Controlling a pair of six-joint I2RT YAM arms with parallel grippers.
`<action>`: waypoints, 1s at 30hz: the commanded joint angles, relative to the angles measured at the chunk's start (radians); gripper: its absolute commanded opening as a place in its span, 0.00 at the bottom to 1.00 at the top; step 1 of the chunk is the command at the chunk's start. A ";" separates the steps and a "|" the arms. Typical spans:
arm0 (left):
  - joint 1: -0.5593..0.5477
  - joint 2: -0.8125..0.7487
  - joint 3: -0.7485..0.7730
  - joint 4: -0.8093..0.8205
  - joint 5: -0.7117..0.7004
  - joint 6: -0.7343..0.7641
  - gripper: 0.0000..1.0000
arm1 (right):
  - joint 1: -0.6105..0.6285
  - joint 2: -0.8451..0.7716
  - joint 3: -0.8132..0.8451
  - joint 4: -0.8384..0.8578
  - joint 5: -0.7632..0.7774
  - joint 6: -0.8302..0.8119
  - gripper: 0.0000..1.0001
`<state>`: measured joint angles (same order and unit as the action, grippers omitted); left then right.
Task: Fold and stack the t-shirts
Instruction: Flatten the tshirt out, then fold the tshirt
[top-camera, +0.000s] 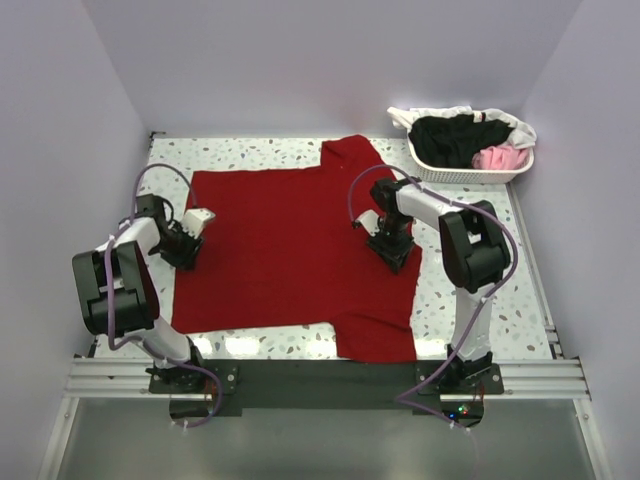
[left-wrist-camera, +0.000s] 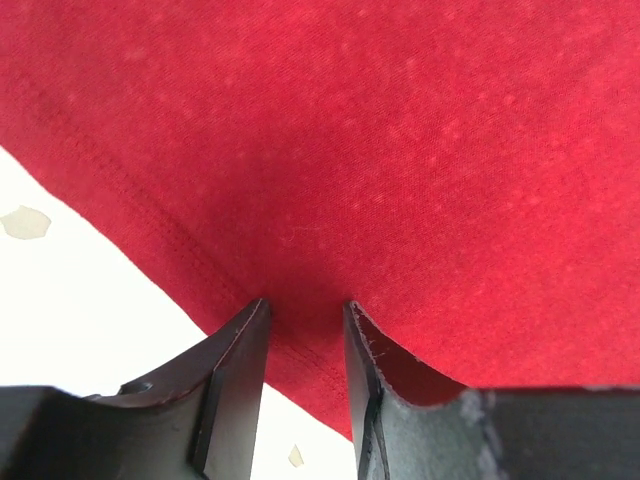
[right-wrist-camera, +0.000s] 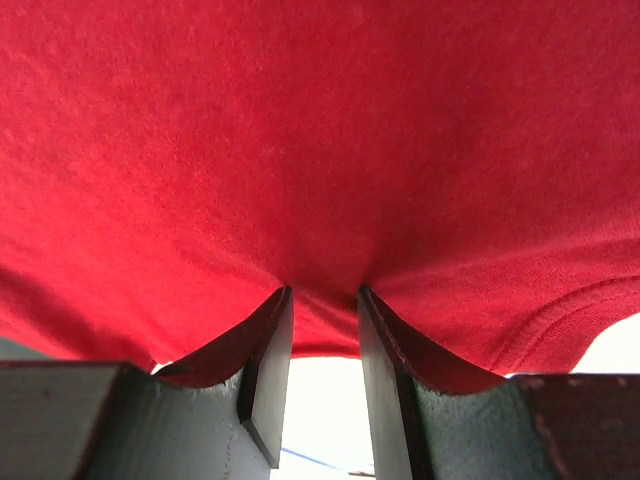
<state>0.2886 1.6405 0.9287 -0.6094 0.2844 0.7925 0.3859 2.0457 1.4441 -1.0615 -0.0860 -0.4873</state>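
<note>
One red t-shirt (top-camera: 290, 250) flat on speckled table (top-camera: 250, 155), pale lilac walls (top-camera: 330, 60)

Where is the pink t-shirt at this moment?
In the top external view, the pink t-shirt lies inside the white basket at the far right corner of the table, just right of the black t-shirt.

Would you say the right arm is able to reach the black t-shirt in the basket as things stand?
Probably not yet: the right gripper is pinching the red t-shirt, so it is occupied. Otherwise the way looks free; the black t-shirt lies uncovered in the basket.
</note>
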 joint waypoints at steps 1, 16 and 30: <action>0.047 0.002 -0.070 -0.004 -0.086 -0.009 0.40 | 0.010 -0.030 -0.086 0.023 0.002 -0.005 0.36; 0.089 -0.093 0.261 -0.175 0.234 0.002 0.53 | -0.110 -0.067 0.381 -0.105 -0.215 0.087 0.41; 0.086 0.176 0.576 0.200 0.286 -0.322 0.56 | -0.153 0.292 0.775 0.371 0.012 0.420 0.39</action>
<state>0.3683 1.7817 1.4528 -0.4953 0.5308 0.5507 0.2287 2.3146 2.1502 -0.8459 -0.1322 -0.1589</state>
